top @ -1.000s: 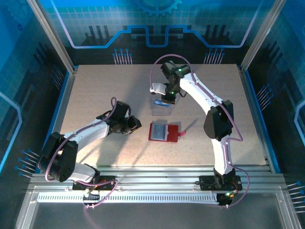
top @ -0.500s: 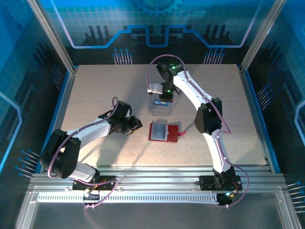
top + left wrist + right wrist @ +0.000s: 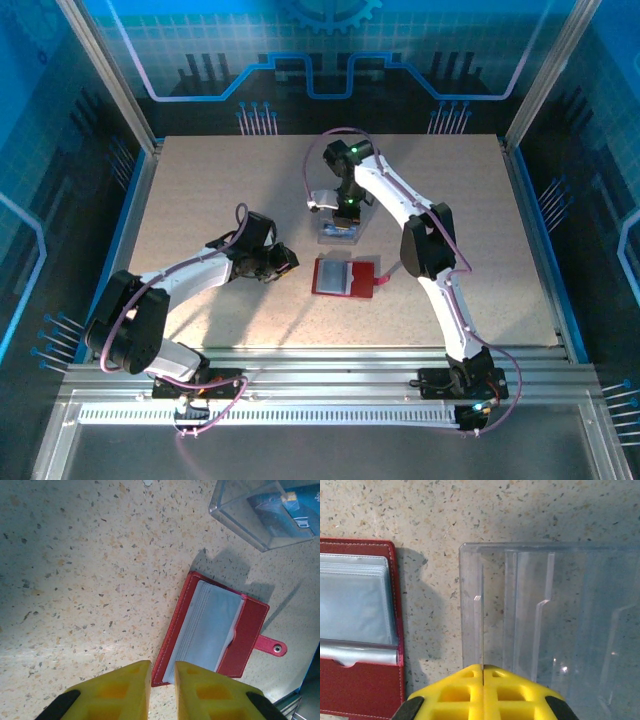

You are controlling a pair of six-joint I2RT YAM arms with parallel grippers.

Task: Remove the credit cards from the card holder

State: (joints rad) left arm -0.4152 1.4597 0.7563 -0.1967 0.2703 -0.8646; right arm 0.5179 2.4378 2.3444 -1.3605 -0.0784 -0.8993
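**Blue card lowered into the clear box**
The holder (image 3: 345, 277) lay open at mid-table, grey pockets up; whether a card remained inside could not be told. Just beyond it, the blue card (image 3: 280, 512) had sunk into the box (image 3: 235, 517) within the last second, with the right gripper (image 3: 483, 667) apparently pinched on its edge, so one card looked nearly delivered. The left gripper (image 3: 162, 667) hovered at the holder's left, slightly parted and empty.
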